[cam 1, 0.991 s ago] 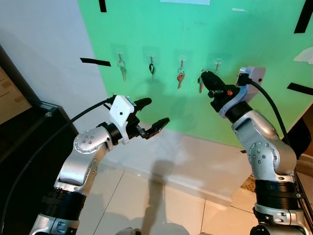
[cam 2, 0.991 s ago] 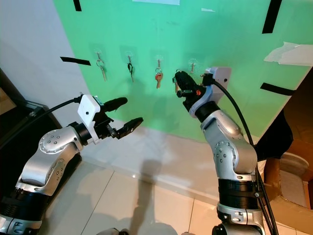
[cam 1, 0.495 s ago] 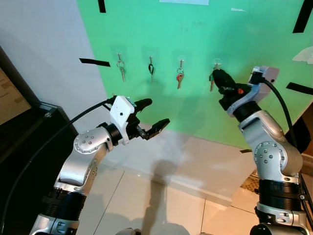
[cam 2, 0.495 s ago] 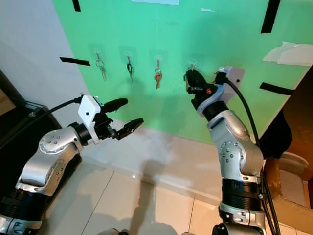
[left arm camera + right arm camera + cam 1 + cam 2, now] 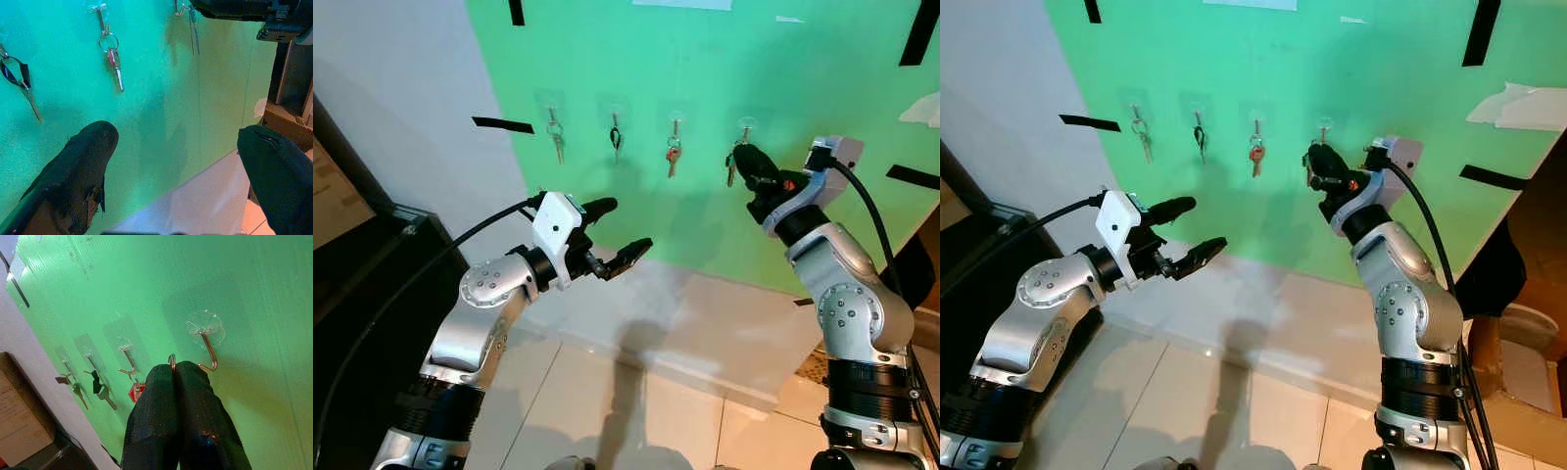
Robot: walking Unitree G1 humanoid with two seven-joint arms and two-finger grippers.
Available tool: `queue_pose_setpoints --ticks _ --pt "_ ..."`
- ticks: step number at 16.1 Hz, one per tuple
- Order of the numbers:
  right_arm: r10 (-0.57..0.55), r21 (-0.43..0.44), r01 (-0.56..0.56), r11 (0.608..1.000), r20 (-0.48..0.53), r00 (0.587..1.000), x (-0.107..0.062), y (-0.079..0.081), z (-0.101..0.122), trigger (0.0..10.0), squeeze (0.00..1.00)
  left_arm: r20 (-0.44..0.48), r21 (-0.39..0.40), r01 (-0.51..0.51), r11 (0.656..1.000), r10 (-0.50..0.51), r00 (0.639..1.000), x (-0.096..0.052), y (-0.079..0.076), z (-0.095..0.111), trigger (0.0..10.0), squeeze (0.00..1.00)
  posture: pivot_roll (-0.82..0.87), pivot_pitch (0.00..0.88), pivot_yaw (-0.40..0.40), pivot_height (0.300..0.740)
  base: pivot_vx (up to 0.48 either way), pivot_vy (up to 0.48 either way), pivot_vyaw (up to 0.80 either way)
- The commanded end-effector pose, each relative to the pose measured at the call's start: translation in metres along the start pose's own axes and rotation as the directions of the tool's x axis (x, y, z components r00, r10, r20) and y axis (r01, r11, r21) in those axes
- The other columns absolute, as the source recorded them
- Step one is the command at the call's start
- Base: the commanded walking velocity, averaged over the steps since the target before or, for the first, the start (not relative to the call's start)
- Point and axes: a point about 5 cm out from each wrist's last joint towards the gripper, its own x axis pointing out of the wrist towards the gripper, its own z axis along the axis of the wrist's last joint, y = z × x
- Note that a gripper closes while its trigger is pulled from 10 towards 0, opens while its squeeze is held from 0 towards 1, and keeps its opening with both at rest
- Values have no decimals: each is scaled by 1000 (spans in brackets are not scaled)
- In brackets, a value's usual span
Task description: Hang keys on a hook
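Green board point(image 5: 783, 88) covers the wall, and four clear adhesive hooks are fixed to it in a row. Keys are hung on three of them: a silver key point(image 5: 556, 140) on the hook furthest to the robot's left, a black-headed key point(image 5: 617, 137) on the next, and a red-headed key point(image 5: 674, 155) on the third. The fourth hook point(image 5: 208, 345) is seen bare in the right wrist view. The right end effector point(image 5: 744, 157) is raised just below and beside this hook, with its fingers point(image 5: 195, 401) pressed together on a key ring point(image 5: 171, 361); the ring's loop sticks out above the fingertips, close to the hook's tip but apart from it. A silver key point(image 5: 731, 173) is seen dangling from this grip in the left eye view. The left end effector point(image 5: 617, 235) is held out in front of the board, lower down, with its fingers spread wide and nothing between them.
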Motion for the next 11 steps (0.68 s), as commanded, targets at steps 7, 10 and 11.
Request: queue_pose_setpoints --ticks 7,10,11 --pt "-104 111 102 989 15 994 8 -13 0 10000 0 -6 7 4 1000 -4 1000 -1 0 1 10000 0 -157 0 100 740 0 0 0" --pt "-141 115 147 982 -52 989 6 -19 -11 10000 0 7 8 6 1000 -6 1000 -1 0 3 10000 0 -163 0 100 740 0 0 0" --pt "-139 116 147 982 -68 988 6 -19 -14 10000 0 12 8 6 1000 -7 1000 0 1 4 10000 0 -163 0 100 740 0 0 0"
